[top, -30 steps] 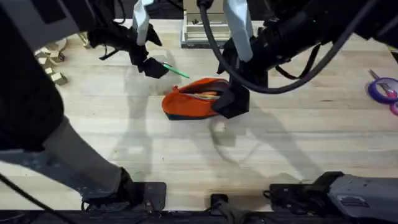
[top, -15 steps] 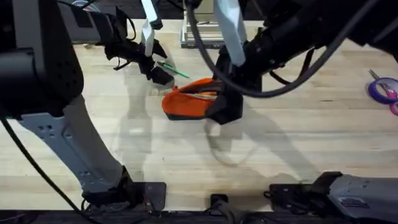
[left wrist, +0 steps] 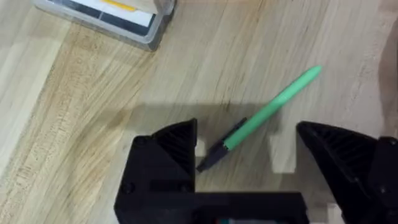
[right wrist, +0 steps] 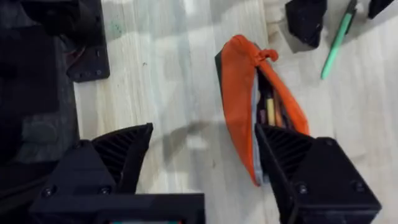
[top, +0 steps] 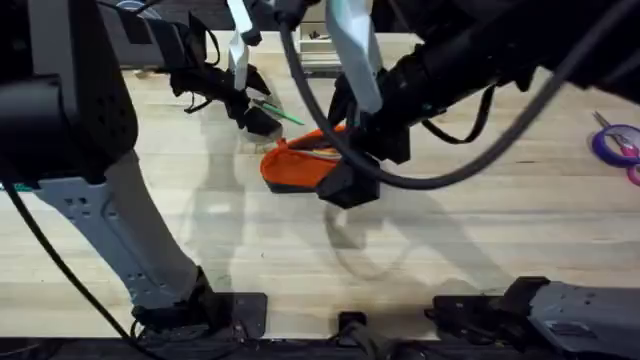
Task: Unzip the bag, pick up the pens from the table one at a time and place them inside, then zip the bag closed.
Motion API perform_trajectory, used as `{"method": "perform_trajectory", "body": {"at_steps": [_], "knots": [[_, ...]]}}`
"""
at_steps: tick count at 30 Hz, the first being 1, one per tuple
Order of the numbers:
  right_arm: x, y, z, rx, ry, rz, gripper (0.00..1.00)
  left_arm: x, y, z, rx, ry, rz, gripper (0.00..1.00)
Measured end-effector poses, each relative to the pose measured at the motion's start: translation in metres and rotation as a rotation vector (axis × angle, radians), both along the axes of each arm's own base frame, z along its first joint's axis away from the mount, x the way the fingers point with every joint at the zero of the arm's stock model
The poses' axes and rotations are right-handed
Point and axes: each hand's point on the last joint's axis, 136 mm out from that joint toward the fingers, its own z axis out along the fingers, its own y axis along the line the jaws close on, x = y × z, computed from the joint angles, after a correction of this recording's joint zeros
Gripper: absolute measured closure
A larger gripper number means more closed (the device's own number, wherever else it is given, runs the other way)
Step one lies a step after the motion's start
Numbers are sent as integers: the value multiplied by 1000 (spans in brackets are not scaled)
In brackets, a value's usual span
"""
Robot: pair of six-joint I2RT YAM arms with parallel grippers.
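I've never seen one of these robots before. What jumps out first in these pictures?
The bright orange bag lies unzipped near the middle of the table, with pens showing through its gaping mouth. Just behind it a green pen rests on the wood, and the left gripper hangs open right over its dark tip. The right gripper, also open, hovers beside the bag.

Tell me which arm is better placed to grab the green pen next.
Left. The left gripper is open with the green pen lying between its fingers on the table. The right gripper is open beside the unzipped orange pouch.
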Motion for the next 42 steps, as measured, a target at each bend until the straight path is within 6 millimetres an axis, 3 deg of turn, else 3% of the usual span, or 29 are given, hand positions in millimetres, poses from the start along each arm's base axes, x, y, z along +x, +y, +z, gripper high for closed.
{"method": "perform_trajectory", "body": {"at_steps": [10,13,16,17,22,24,36,42], "knots": [[-7,-6,39,90,-102,0,4,-4,0,-1,0,21,2,24],[-10,-9,46,106,-120,0,4,-7,-2,-2,-5,39,0,253],[-13,-12,54,122,-138,0,4,-7,-3,-2,-5,40,-3,418],[-16,-14,60,135,-153,0,4,-8,-4,-1,-6,41,-4,581],[-18,-16,65,146,-166,0,4,-9,-5,-1,-13,47,-7,869],[-19,-16,66,148,-167,0,4,-9,-6,0,-19,46,-9,937],[-18,-17,66,147,-168,-1,4,-10,-7,0,-24,49,-10,959],[-21,-24,76,156,-209,-16,4,-15,0,14,34,44,5,958]]}}
